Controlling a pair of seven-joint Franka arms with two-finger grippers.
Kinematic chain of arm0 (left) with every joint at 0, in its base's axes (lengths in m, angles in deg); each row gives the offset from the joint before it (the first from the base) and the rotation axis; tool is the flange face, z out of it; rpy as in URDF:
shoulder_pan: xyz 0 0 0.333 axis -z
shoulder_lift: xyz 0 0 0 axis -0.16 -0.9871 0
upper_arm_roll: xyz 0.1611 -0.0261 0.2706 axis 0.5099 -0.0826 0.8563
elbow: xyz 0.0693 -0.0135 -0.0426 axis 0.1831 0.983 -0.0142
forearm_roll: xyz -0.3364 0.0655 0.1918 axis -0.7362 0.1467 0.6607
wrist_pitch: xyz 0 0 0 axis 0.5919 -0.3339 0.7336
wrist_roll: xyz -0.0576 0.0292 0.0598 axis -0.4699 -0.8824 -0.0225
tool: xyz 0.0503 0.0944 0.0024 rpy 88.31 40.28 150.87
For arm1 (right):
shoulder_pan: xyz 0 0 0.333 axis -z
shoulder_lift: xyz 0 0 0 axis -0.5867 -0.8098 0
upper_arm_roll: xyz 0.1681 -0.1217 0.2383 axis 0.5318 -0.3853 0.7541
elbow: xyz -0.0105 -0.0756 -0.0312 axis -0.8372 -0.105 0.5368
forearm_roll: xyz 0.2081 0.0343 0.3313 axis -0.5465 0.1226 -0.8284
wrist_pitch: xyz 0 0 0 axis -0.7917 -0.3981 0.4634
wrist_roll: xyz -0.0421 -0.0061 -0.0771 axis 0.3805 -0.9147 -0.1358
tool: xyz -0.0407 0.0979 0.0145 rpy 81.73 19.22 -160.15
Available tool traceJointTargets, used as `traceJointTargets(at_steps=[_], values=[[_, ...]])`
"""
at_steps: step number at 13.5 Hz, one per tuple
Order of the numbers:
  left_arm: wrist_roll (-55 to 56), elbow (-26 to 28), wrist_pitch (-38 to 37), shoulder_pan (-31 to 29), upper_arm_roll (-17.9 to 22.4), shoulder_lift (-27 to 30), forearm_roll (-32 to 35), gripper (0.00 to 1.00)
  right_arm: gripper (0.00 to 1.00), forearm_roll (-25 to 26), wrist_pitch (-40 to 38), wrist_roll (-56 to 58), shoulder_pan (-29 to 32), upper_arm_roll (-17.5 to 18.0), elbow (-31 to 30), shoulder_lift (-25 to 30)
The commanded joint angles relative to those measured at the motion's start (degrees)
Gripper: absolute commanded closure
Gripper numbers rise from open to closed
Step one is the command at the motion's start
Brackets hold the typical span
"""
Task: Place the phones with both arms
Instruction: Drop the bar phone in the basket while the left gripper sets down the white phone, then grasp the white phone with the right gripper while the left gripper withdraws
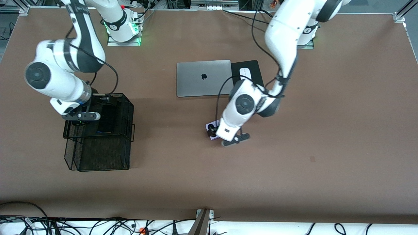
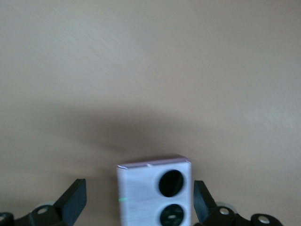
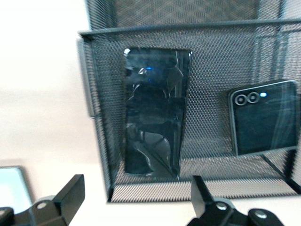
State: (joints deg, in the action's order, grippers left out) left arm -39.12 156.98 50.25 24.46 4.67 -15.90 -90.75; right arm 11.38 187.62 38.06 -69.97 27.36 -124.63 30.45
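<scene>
Lilac-white phone [image 2: 154, 195] mid-worktop: light, rigid, slick, fragile; grip side edges. Left tool [image 2: 140, 202] released, straddling it. Right tool [image 3: 136, 197] released over mesh basket [image 1: 124, 107] holding black phones.

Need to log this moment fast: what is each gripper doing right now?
Left gripper: open, fingers either side of the lilac-white phone on the table.
Right gripper: open, holding nothing, over the mesh tray.
</scene>
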Motion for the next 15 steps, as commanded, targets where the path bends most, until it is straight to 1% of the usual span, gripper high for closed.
traceJointTargets(at_steps=[1, 3, 4, 5, 7, 9, 10, 11, 12, 13, 15], values=[[-8.8, 1.2, -12.4, -7.4, 0.1, 8.6, 6.7, 0.00, 0.00, -0.4, -7.8, -6.5, -0.3, 1.5, 8.4, -0.9], [-19.0, 1.2, -19.2, -13.9, 0.1, 12.1, 7.6, 0.00, 0.00, -0.1, -7.7, -14.2, -0.3, 6.8, 11.2, -2.2], [-25.3, 1.1, -22.2, -16.3, 0.2, 13.4, 7.7, 0.00, 0.00, 0.0, -7.4, -18.3, -0.4, 9.4, 13.0, -3.8], [-29.6, 1.1, -24.4, -18.4, 0.6, 14.6, 8.7, 0.00, 0.00, -0.1, -7.4, -22.9, -0.3, 12.1, 15.8, -6.2], [-35.8, 1.7, -28.9, -21.4, 0.8, 18.9, 15.2, 0.00, 0.00, -0.2, -7.4, -32.5, -0.5, 17.1, 23.6, -12.8], [-35.9, 1.7, -36.3, -22.1, 0.9, 23.5, 15.6, 0.00, 0.00, -0.1, -6.4, -41.3, -1.0, 22.0, 31.6, -19.9], [-36.7, 1.9, -36.9, -22.8, 0.9, 26.1, 15.9, 0.00, 0.00, 0.0, -4.5, -44.5, -2.0, 23.3, 35.7, -23.5], [-37.4, 2.2, -37.6, -23.9, 0.9, 28.3, 16.0, 0.00, 0.00, 0.3, -2.4, -46.8, -3.5, 23.5, 38.7, -26.5], [-40.2, 3.9, -38.7, -25.6, 0.8, 31.0, 16.0, 0.00, 0.00, 1.2, 0.1, -47.2, -5.2, 23.5, 40.6, -29.2], [-43.8, 6.0, -38.6, -27.1, 0.5, 34.1, 15.8, 0.00, 0.00, 1.8, 2.6, -47.3, -7.1, 23.5, 41.7, -31.6], [-44.6, 9.4, -38.5, -28.2, 0.3, 38.7, 15.4, 0.00, 0.00, 4.3, 8.7, -51.0, -9.9, 23.5, 42.4, -36.0]])
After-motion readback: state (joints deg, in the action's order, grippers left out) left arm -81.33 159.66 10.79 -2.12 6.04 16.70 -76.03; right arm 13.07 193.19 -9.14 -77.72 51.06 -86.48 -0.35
